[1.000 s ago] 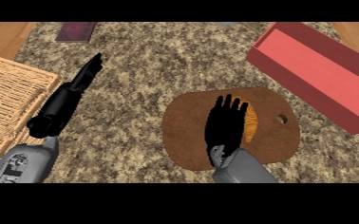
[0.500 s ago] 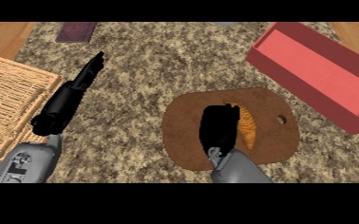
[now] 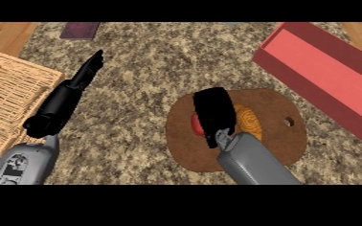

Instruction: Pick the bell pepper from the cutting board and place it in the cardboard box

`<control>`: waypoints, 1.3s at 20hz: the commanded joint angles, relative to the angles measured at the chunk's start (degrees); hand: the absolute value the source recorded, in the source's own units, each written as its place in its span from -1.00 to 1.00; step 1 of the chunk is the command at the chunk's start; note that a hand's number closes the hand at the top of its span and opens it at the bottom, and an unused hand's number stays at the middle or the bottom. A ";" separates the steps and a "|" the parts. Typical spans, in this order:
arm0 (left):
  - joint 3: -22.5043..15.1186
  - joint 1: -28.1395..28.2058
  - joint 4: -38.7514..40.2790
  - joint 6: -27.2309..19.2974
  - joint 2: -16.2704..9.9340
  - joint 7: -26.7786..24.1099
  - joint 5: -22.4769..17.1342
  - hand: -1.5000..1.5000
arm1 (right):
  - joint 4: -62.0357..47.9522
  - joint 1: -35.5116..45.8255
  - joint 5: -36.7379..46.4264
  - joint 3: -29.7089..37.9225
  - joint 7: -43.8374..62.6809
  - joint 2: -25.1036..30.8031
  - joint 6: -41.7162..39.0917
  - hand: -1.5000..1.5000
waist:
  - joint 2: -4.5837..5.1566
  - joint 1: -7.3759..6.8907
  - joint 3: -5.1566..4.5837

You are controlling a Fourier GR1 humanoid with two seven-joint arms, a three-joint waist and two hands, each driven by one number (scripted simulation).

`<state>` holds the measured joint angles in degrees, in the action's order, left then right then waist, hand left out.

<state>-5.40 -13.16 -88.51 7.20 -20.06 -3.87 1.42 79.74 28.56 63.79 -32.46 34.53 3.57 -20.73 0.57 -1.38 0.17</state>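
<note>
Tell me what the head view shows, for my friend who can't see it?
The robot's right hand curls its fingers over a red bell pepper on a round brown cutting board. A red box sits at the upper right of the speckled counter. The left hand rests open at the left, beside a woven mat.

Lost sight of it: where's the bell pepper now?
Head view, right of centre: the bell pepper lies on the cutting board, mostly hidden under the right hand.

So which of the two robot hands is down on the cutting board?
The right robot hand, fingers curled over the bell pepper on the cutting board. The left robot hand is straight-fingered over the counter beside the woven mat.
</note>
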 commanded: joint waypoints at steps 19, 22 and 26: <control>0.99 0.77 0.66 1.21 1.23 -0.17 1.25 0.00 | 7.34 11.88 -11.72 30.93 -15.20 9.10 15.58 1.00 | -0.59 1.21 -0.15; 2.80 0.67 0.38 2.53 -0.05 0.22 0.14 0.00 | 1.58 16.63 -12.30 36.07 -14.72 12.01 15.31 1.00 | -0.45 0.75 -0.16; 2.19 0.62 0.66 1.10 1.68 -0.63 1.79 0.00 | -3.81 17.96 -15.55 42.88 -17.52 16.59 16.37 1.00 | -0.43 0.90 -0.16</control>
<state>-3.50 -13.06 -87.49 8.45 -18.74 -4.05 2.81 80.58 43.84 50.73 3.89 17.71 16.51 -4.70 0.10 -0.35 0.01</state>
